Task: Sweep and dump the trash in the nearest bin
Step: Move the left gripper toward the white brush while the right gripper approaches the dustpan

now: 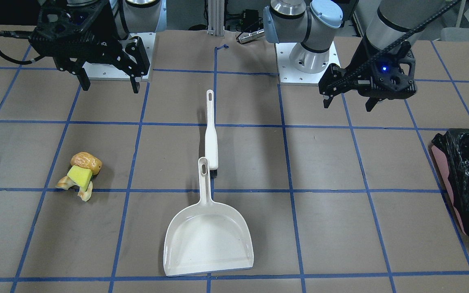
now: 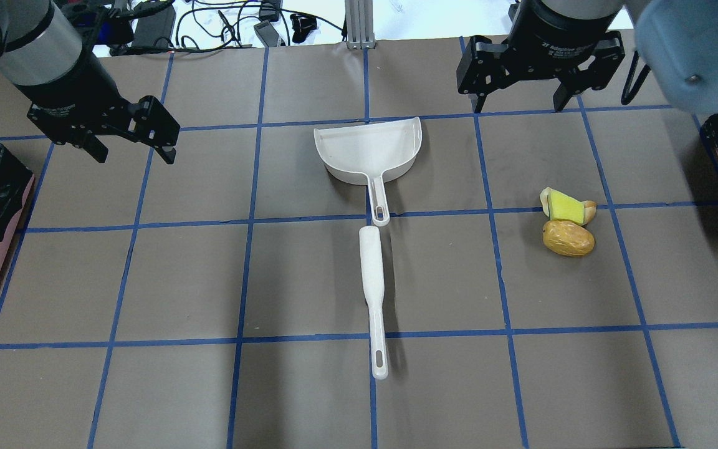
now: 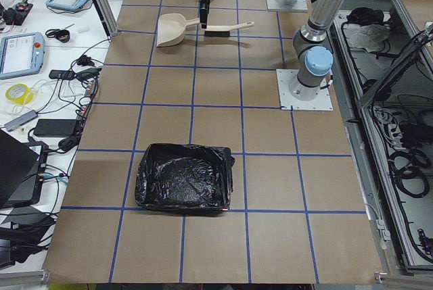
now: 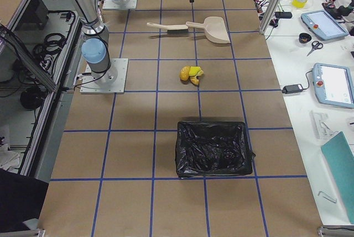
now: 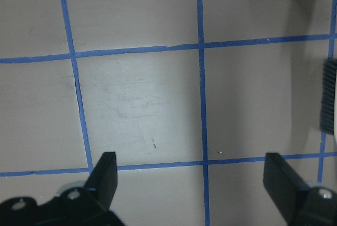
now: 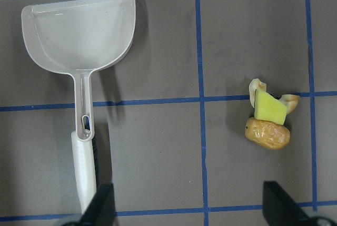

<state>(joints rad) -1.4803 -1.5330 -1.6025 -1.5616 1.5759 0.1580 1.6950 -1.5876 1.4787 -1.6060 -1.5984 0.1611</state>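
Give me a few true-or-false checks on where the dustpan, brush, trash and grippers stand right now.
1. The dustpan is empty. True.
2. The right gripper holds the brush. False: it is open and empty above the table; the brush lies on the table by the dustpan's handle.
3. The trash lies on the robot's right of the dustpan. True.
4. The left gripper is shut. False: it is wide open, holding nothing.
5. The trash touches the dustpan. False: bare table separates them.
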